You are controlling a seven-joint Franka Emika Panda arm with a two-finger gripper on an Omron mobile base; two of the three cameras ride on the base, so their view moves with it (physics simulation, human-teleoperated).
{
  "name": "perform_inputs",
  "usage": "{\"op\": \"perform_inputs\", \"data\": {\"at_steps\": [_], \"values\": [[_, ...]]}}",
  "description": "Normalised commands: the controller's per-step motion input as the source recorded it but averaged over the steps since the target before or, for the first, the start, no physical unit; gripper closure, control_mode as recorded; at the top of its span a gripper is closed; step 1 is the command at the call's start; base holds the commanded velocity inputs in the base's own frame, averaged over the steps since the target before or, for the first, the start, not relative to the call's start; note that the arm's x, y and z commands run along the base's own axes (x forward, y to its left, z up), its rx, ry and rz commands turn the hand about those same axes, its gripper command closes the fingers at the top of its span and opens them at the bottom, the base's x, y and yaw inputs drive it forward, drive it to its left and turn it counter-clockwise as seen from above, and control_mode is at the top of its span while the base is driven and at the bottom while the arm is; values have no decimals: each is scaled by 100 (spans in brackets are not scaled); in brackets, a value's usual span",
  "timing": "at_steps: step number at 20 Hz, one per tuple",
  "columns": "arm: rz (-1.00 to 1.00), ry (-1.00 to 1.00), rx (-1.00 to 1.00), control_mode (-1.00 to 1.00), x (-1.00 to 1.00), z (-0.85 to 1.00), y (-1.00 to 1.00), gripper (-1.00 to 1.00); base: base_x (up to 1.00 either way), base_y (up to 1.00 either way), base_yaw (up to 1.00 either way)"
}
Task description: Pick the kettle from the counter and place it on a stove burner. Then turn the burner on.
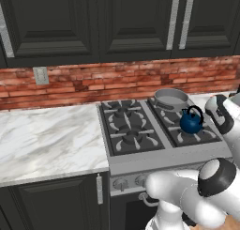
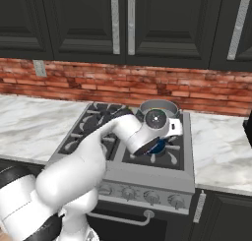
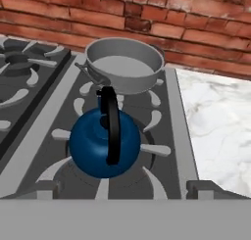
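1. We see the white marble surface (image 1: 47, 140) to the left of the stove (image 1: 159, 156).
2. We find the blue kettle (image 3: 104, 142) upright on the front right burner (image 3: 147, 151), resting on its grate prongs, black handle arched over the top.
3. Just behind the kettle sits a grey pan (image 3: 125, 65) on the back right burner.
4. We look down on the kettle from above and apart from it; whether the claw is wide or narrow we cannot tell.

No readable text, labels or numbers anywhere.
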Motion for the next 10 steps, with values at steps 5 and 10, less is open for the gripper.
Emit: {"op": "perform_inputs", "data": {"at_steps": [5, 10], "values": [[-4, -11, 0, -100, -96, 0, -21, -100, 0, 0, 0], [-3, -9, 0, -100, -100, -5, -30, -100, 0, 0, 0]]}}
